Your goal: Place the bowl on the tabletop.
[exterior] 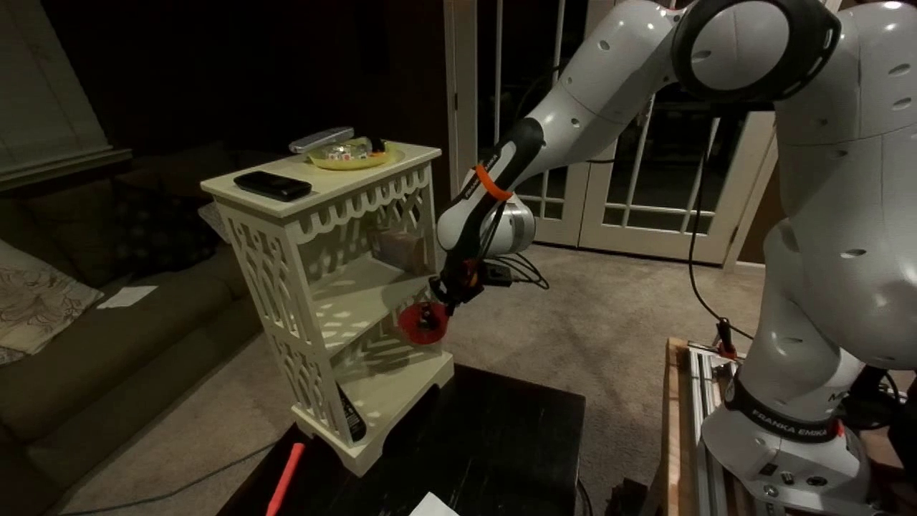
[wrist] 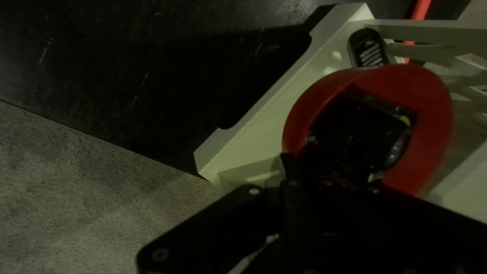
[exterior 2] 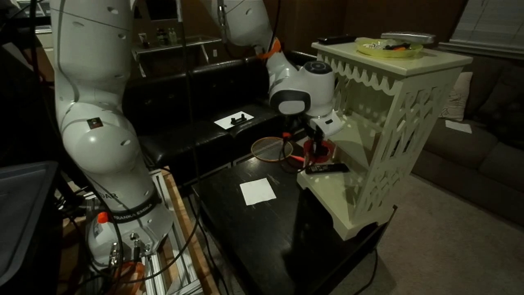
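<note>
We see a black counter (exterior 2: 245, 233) carrying a cream, lattice-sided shelf unit (exterior: 362, 297). On the unit's top, a yellow dish (exterior 2: 385, 53) holds small items (exterior 2: 378, 44) too jumbled to name. The claw (wrist: 295, 163) is clamped on the rim of the red bowl (wrist: 428, 102), which hangs at the unit's open front, over the lowest shelf (wrist: 266, 137). In the wrist view, the bowl hides one end of a black remote (wrist: 367, 47). Inside the bowl is a dark glinting shape (wrist: 361, 129) we cannot identify.
</note>
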{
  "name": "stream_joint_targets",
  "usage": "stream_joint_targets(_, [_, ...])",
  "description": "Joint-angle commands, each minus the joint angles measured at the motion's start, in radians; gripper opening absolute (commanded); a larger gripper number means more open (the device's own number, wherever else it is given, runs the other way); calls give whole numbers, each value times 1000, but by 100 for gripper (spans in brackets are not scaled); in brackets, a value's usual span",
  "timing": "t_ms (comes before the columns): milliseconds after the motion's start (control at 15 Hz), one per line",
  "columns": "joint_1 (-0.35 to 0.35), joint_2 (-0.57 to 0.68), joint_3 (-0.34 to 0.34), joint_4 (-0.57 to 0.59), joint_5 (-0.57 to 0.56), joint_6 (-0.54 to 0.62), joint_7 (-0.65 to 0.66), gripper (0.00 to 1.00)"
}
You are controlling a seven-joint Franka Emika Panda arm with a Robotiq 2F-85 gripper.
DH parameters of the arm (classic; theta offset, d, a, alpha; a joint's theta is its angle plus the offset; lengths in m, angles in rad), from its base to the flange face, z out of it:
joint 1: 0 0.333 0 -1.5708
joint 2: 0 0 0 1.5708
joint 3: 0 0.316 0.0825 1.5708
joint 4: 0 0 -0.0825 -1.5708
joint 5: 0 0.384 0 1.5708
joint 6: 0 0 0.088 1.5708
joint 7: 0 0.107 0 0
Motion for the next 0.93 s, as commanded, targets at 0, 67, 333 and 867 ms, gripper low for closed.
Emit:
stream_joint_targets(0, [-87,69,83,36,-99,-27,65,1])
stream_joint_targets(67, [-98,97,98,51,-113,-23,74,1])
stream_joint_targets(333, [-168,241,176,154,-106,-10,42,1])
stream_joint_targets(867, [-334,420,290,260,-118,11,-177,3])
